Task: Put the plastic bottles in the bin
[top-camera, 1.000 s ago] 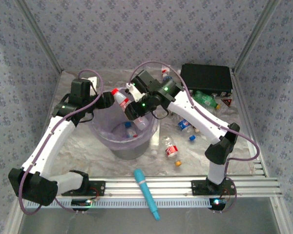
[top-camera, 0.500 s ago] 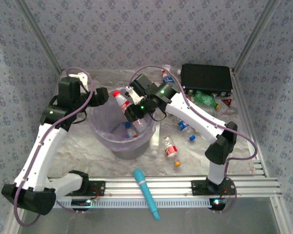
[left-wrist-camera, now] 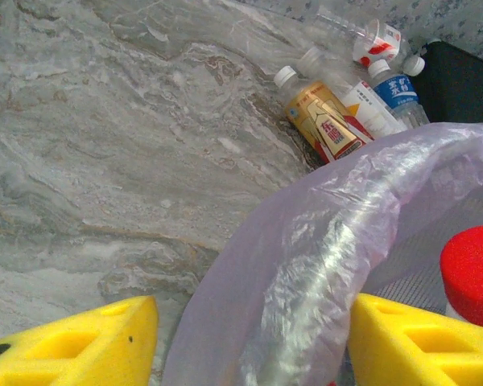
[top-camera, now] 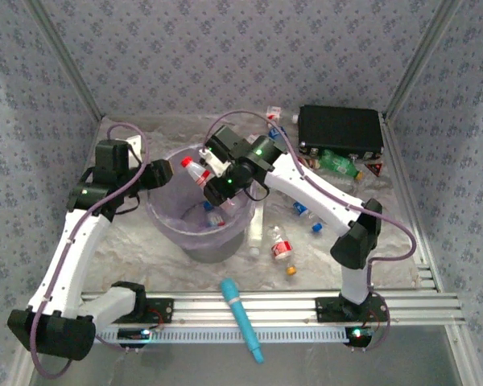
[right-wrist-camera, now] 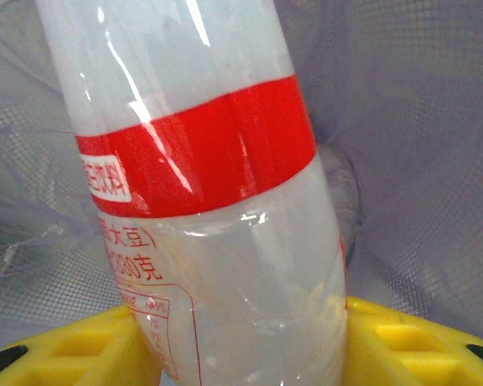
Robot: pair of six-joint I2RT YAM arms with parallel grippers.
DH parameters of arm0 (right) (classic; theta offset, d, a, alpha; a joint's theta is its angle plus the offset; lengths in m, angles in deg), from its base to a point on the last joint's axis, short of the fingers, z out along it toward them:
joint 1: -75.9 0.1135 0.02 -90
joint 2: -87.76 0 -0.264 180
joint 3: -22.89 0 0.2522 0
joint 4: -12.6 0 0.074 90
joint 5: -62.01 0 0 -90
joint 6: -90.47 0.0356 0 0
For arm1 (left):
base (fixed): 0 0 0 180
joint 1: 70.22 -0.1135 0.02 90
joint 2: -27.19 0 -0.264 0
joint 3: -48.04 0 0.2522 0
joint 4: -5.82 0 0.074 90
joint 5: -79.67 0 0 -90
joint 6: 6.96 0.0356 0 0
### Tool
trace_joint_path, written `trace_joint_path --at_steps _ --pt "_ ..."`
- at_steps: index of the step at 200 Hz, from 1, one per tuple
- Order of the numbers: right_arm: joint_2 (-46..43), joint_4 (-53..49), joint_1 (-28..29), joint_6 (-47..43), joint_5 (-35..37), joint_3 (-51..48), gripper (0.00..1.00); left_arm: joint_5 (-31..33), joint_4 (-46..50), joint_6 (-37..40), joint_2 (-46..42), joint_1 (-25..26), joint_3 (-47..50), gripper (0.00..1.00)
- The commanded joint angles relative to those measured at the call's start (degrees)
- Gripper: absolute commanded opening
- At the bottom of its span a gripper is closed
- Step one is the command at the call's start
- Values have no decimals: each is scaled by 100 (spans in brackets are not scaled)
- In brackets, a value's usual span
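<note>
Right gripper (top-camera: 209, 172) first: on my feed its yellow fingers (right-wrist-camera: 64, 354) are clamped on the body of a milky-white plastic bottle with a red label band (right-wrist-camera: 201, 153) and a red cap (top-camera: 187, 162). It holds the bottle tilted, cap towards the left gripper (top-camera: 163, 174), over the mouth of the round translucent lilac bin (top-camera: 159, 215); the bin's mesh wall is right behind the bottle in the wrist view.

Left gripper's jaws stand apart, one on either side of the bin's near rim (left-wrist-camera: 306, 265). I cannot tell whether they press on it. The red cap shows just inside the rim, by that gripper's right finger (left-wrist-camera: 419, 346).

Below the right gripper, a clear bottle with a blue cap (top-camera: 212, 214) lies in the bin. Beyond the left gripper, past the rim, a yellow-and-red labelled bottle (left-wrist-camera: 326, 121) and a blue-labelled one (left-wrist-camera: 394, 88) lie on the marbled table (left-wrist-camera: 105, 145) with a white-labelled one between them. More bottles lie on the table under the right arm's forearm, among them one with a red label (top-camera: 283, 248) and a green one (top-camera: 338, 165).
</note>
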Motion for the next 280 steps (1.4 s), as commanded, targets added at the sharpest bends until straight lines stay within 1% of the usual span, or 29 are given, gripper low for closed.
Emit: trace_joint_path --at_steps 1,21,71,117,155,199,218,240,260,280 --pt "590 -27 131 -108 -86 -117 55 -120 -281 -57 77 -26 18 60" --pt "684 34 183 -138 -65 -190 57 -123 -374 -74 88 -26 65 57" --pt "704 93 201 -121 -48 -284 71 -107 -444 -101 97 -26 124 56" --pt "611 55 196 -144 -65 -187 75 -97 -466 -107 99 -26 130 55" --pt "146 -12 151 -226 -136 150 77 -52 -485 -110 75 -26 146 55" --pt "-725 172 65 -332 -70 479 81 -30 -544 -136 68 -26 198 55" --pt "-1128 252 -125 -295 46 405 83 -37 -573 -145 79 -26 192 55" --pt "-1576 211 -554 -129 205 60 86 -40 -601 -145 93 -26 199 55" --pt "-1987 48 -1003 62 335 -514 88 -39 -617 -136 101 -26 192 55" --pt "-2385 -202 -1428 178 297 -1240 88 -45 -629 -149 106 -26 202 55"
